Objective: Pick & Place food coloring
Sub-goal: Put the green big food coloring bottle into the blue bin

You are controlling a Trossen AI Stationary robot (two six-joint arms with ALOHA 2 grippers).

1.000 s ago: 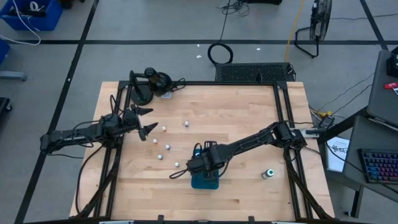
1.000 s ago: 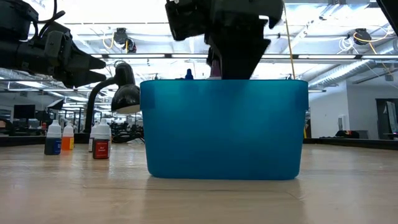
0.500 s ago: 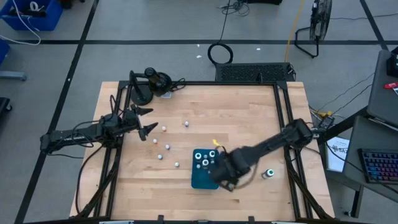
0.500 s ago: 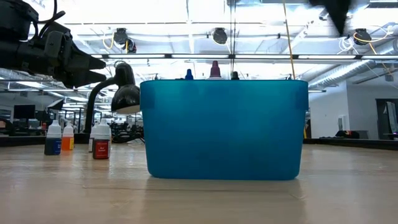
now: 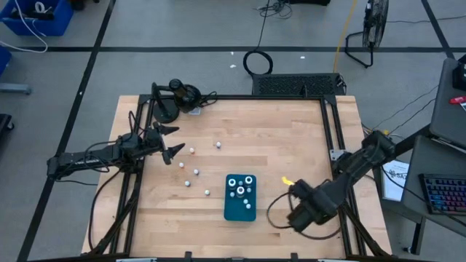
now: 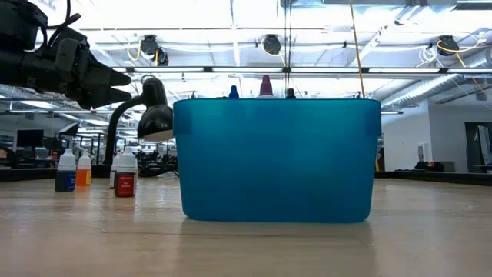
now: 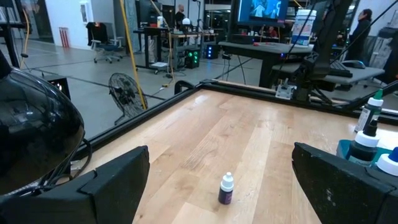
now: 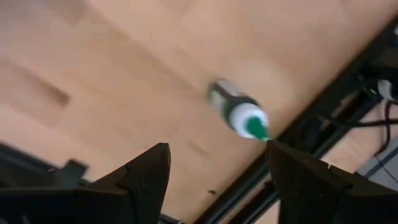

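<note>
Green-capped food coloring bottle [image 8: 239, 111] lies beyond right gripper's [image 8: 214, 168] spread, empty fingers.

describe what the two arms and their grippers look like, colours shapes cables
Both arms are dark, nearly black, slim jointed links with black cables running along them. The left gripper has two pointed, wedge-shaped black fingers. The right gripper has the same matte black tapered fingers, and a cable loops beside that arm. No markings are readable.

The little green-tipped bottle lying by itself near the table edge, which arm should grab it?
Probably the right. The right gripper hangs open near that green-tipped bottle, which lies between its fingers in its wrist view. The left gripper waits open across the wooden table.
</note>
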